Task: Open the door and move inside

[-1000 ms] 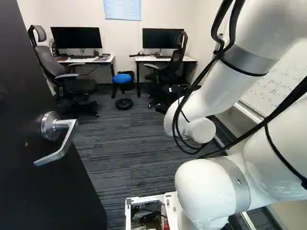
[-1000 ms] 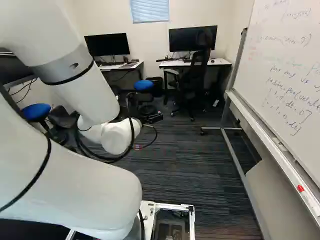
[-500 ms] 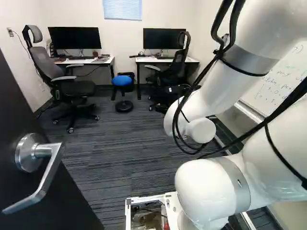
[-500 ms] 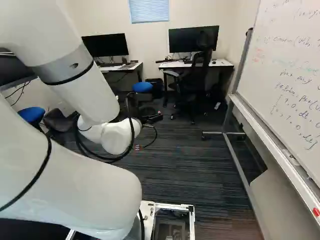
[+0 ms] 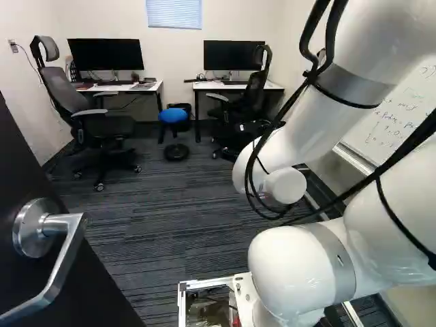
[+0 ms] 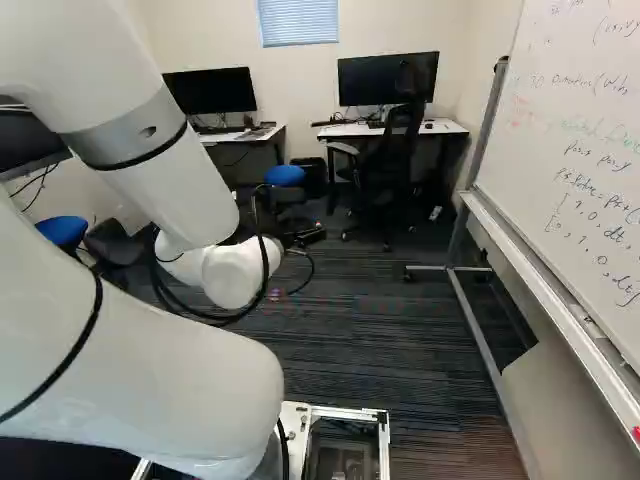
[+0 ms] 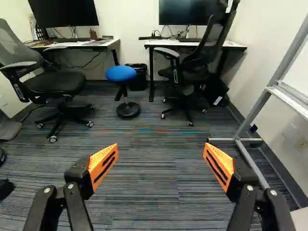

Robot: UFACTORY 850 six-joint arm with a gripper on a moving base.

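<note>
Two fingers of the gripper point(image 7: 160, 156) stand wide apart with nothing between them, and the black door point(image 5: 82, 286) is open at the left of the left base view, its lever handle point(image 5: 61, 262) jutting near the free edge. Driving in seems the step in hand: best done slowly and straight, the base clear of that edge and handle, the arm kept folded. Swinging wide the other way risks the lower edge of the whiteboard point(image 6: 560, 150) and its stand point(image 6: 470, 325), so hold a middle line.
</note>
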